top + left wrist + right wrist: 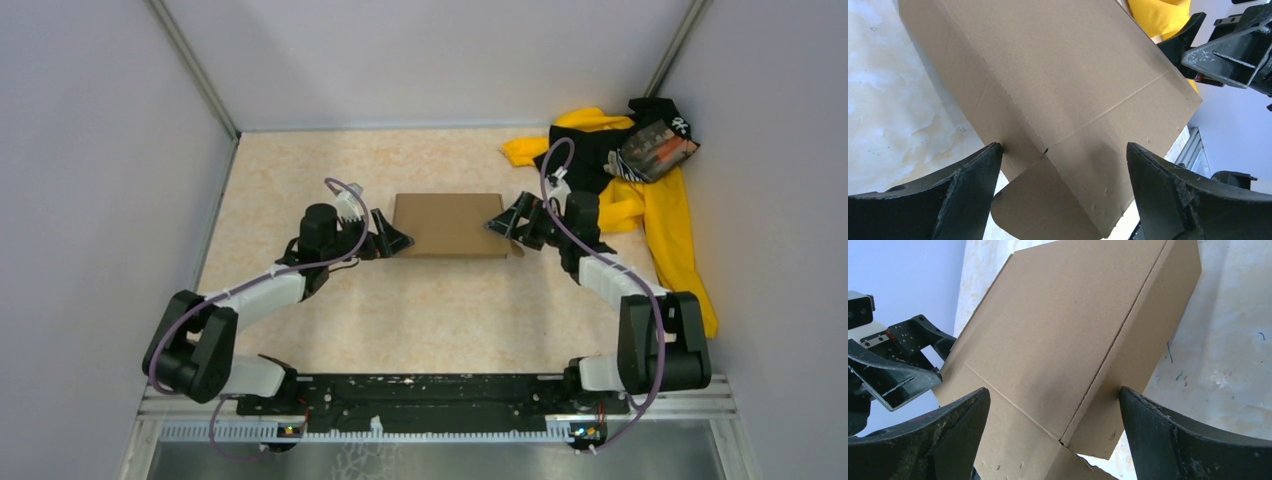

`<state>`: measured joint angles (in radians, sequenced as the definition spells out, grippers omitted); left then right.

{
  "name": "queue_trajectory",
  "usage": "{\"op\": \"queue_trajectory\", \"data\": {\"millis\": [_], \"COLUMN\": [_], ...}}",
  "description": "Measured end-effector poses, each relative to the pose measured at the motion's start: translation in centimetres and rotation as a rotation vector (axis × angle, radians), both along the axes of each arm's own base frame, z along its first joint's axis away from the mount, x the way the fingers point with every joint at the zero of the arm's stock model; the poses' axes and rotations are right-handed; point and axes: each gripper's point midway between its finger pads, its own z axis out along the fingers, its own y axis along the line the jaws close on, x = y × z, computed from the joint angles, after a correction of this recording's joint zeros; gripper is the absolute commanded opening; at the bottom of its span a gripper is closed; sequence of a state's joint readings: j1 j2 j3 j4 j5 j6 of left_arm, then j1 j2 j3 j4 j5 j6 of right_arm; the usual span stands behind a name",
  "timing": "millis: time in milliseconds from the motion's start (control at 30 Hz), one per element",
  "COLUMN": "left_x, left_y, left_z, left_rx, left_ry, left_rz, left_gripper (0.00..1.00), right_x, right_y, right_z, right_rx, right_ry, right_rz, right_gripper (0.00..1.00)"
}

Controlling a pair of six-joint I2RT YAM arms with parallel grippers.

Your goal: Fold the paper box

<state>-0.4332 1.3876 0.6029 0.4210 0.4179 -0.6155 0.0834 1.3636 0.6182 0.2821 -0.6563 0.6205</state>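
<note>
Grey walls are enclosing a marbled bench (420, 310), where the paper box (450, 225) is held up above mid-surface. The left gripper (398, 241) and right gripper (497, 226) are flanking its two ends, jaws standing wide apart and holding the box. An uneven push is likely to slide or skew the light cardboard instead of creasing it. The box is showing its top panel, a side and a flap, hiding any contents.

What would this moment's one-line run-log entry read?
paper box: held above table, flap sticking out | left gripper: open, straddling its left end | right gripper: open, straddling its right end | held: paper box, by both grippers
</note>
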Motion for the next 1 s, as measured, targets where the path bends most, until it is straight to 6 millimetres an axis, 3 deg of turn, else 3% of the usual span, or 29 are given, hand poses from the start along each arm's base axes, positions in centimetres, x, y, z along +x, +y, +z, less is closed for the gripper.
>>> {"op": "queue_trajectory", "data": {"millis": [467, 1000], "left_x": [-2.6, -4.3], "left_y": [1.1, 1.5], "left_z": [2.9, 3.6], "left_rx": [0.030, 0.042], "left_ry": [-0.040, 0.005], "left_rz": [-0.027, -0.054], "left_gripper": [0.99, 0.99], "right_x": [-1.8, -4.3], "right_y": [0.8, 1.3], "right_z": [4.4, 5.5], "right_rx": [0.013, 0.022], "right_ry": [-0.040, -0.009], "right_rz": [0.055, 0.096], "right_gripper": [0.99, 0.99]}}
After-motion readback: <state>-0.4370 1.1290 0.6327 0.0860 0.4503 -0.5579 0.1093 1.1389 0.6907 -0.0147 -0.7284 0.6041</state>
